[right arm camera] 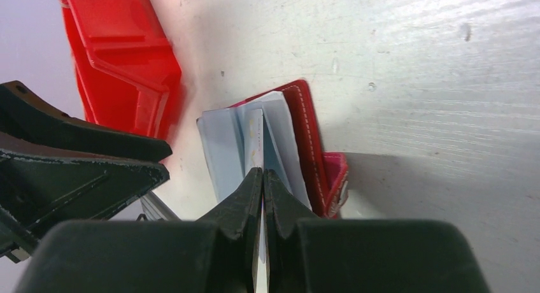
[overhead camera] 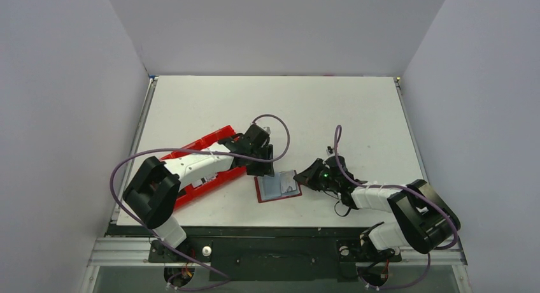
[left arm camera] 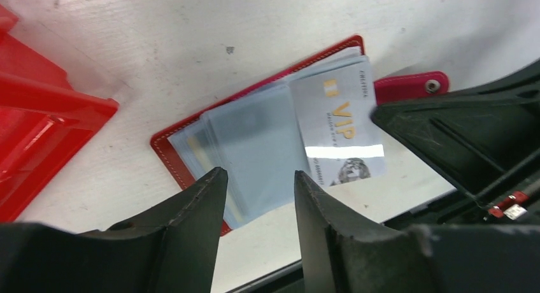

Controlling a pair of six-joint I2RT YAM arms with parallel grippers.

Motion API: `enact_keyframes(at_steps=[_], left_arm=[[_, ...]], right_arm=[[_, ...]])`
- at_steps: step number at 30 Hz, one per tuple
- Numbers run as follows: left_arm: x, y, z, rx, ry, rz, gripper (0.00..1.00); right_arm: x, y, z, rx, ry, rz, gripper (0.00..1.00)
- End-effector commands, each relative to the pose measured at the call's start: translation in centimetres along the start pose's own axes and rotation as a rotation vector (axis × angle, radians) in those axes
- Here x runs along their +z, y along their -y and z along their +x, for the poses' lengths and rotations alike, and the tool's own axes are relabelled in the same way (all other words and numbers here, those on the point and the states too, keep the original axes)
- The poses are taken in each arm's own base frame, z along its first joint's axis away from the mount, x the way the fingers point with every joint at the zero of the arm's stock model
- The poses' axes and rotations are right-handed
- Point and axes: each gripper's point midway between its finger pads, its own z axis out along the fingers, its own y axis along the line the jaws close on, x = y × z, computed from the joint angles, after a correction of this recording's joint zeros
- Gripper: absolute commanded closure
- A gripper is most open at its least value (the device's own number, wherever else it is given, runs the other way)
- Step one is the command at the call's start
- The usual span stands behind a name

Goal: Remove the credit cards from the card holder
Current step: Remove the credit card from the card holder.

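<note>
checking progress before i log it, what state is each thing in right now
card holder, lying open
strap, unsnapped
silver card, partly out of the holder
left gripper, open, holding nothing
right gripper, shut on the silver card

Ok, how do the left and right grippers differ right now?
The left gripper is open with nothing between its fingers; the right gripper is shut, pinching the edge of the silver card. The left hovers over the card holder and its pale sleeves; the right comes in from its strap side. Both are black two-finger grippers close to the holder.
</note>
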Motion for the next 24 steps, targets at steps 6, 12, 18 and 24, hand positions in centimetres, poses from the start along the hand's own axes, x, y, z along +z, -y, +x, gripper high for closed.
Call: enact_keyframes(at_steps=[6,12,18,24], left_arm=[[-2.1,3.8,-1.3,-0.046,0.003,0.206,0.54],[-1.7,4.1,-0.8,-0.084,-0.023,0.252,0.52],[-1.4,4.7,-0.5,-0.108,-0.041,0.294,0.47],[-1.6,5.4,-0.6,-0.152,-0.045,0.367,0.42]], right_arm=[[-0.5,-4.4,-1.9,0.018,0.037,-0.141,1.00],[-1.0,-4.9,-2.4,0.025,0.051,-0.156,1.00],[-1.7,-5.6,-2.8,0.033,0.065,-0.181,1.00],[-2.5,-6.4,-3.4,0.052,0.077,-0.211,1.00]])
